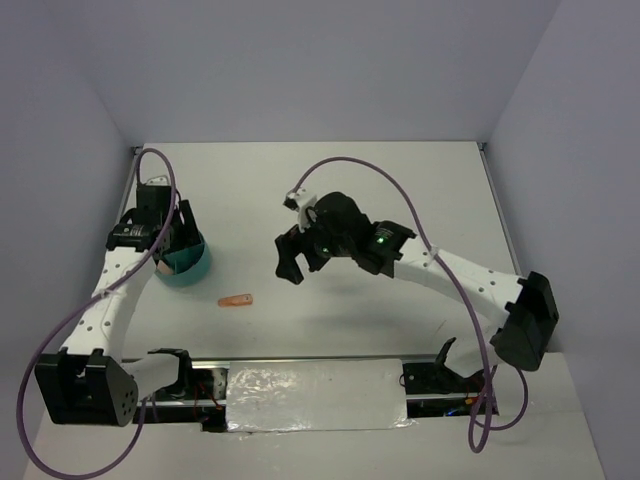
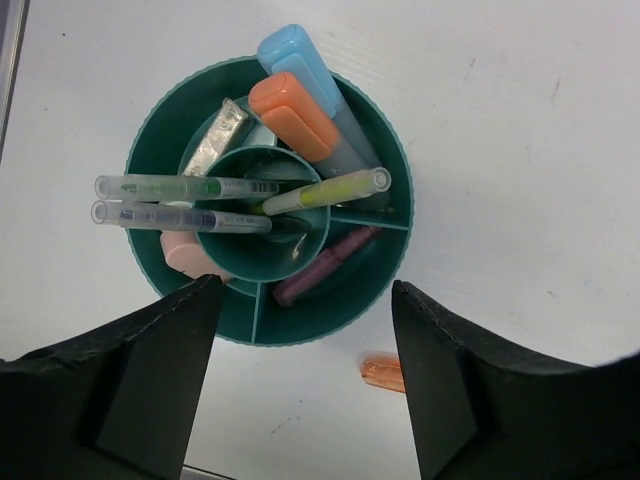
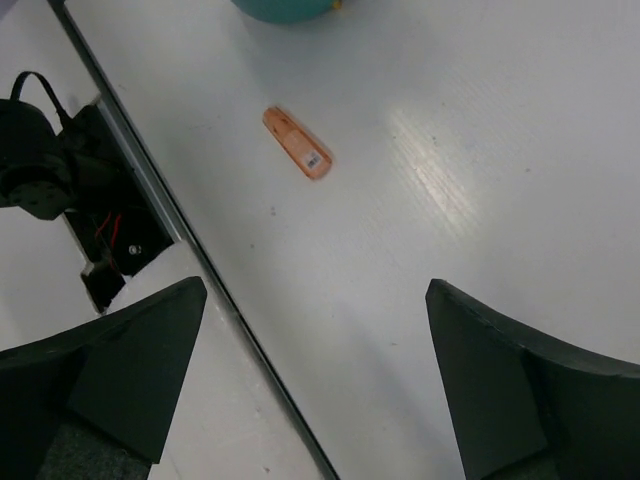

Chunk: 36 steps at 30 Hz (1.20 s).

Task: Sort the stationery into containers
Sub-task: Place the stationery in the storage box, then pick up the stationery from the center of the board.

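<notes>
While the left gripper (image 2: 305,330) hangs right over the teal bowl (image 2: 155,155) with its jaws spread wide and nothing between them, the right gripper (image 3: 315,300) hovers well to the bowl's right, just as wide and just as empty. In the bowl's centre cup lean two clear pens (image 2: 170,200) and a yellow-green pen (image 2: 330,190). Its outer ring holds a light-blue marker (image 2: 300,70), an orange marker (image 2: 290,115), a foil-wrapped eraser (image 2: 220,135), a maroon marker (image 2: 325,262) and a pink piece (image 2: 185,252). One short loose marker (image 1: 238,299), orange too, lies flat on the white table (image 1: 400,200) near the bowl, on its near-right side, with nothing covering it. A silvery strip (image 1: 315,392) runs along the table's edge nearer than the bowl, and pale walls (image 1: 300,60) close in behind and beside it.
</notes>
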{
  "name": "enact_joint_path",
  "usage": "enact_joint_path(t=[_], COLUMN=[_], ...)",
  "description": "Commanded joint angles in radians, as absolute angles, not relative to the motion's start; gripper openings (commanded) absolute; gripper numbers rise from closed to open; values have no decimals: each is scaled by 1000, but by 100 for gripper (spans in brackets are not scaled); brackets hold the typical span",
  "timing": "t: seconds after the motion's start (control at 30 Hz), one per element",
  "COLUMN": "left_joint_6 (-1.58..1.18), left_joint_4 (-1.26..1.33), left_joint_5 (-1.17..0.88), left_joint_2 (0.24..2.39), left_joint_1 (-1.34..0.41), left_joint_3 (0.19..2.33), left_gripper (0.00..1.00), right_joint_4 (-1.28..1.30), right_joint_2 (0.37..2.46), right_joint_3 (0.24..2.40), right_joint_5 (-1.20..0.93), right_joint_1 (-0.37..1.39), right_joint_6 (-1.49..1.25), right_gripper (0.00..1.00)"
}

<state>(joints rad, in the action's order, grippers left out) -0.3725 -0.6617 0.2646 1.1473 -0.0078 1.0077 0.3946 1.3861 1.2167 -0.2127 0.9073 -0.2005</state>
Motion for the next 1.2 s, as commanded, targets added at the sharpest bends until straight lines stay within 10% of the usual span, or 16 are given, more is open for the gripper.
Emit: enact_joint_path(t=[0.0,0.3,0.5,1.17], left_joint_6=[-419,-639,-765,-770], left_joint_4=[-689,-886,-936,-1048], left_joint_5=[188,156,5,-6], left_joint_2=[1086,934,910,836], left_joint_1=[-3,-3,-3,-3], left_joint_3=[1054,1153,1132,1249], left_gripper=[83,99,99,99], right_joint_4=[364,316,426,428], right_joint_2=[1480,1767,1966,2220], right_joint_3=[1269,1390,1580,1716], right_joint_5=[-205,-195,-158,55], right_joint_1=[972,1107,1149,1190], right_joint_6=[-203,-36,77,196], right_gripper=[100,96,82,79])
